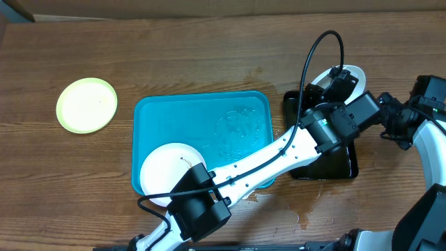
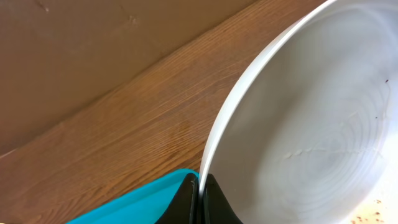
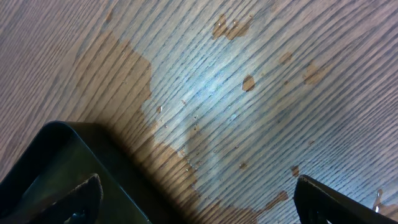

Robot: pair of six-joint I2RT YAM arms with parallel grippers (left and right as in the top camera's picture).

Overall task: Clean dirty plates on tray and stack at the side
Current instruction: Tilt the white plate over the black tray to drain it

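The left end effector (image 2: 200, 200) is clamped on the rim of a white plate (image 2: 311, 124); the right end effector (image 3: 205, 198) gapes empty. Well left of them, a second plate (image 1: 167, 167) waits on the tray (image 1: 202, 111), with a yellow-green plate (image 1: 86, 104) beyond; stacking seems barely begun.

From overhead we lose most of the black tray (image 1: 346, 162) and part of the white plate (image 1: 350, 72) beneath the left arm (image 1: 279, 150). In the left wrist view, the frame's edges crop that plate (image 2: 311, 124), and its dark specks (image 2: 376, 116) are too small to identify.

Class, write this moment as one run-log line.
left tool: shut on white plate rim | right tool: open, empty | yellow-green plate: on table
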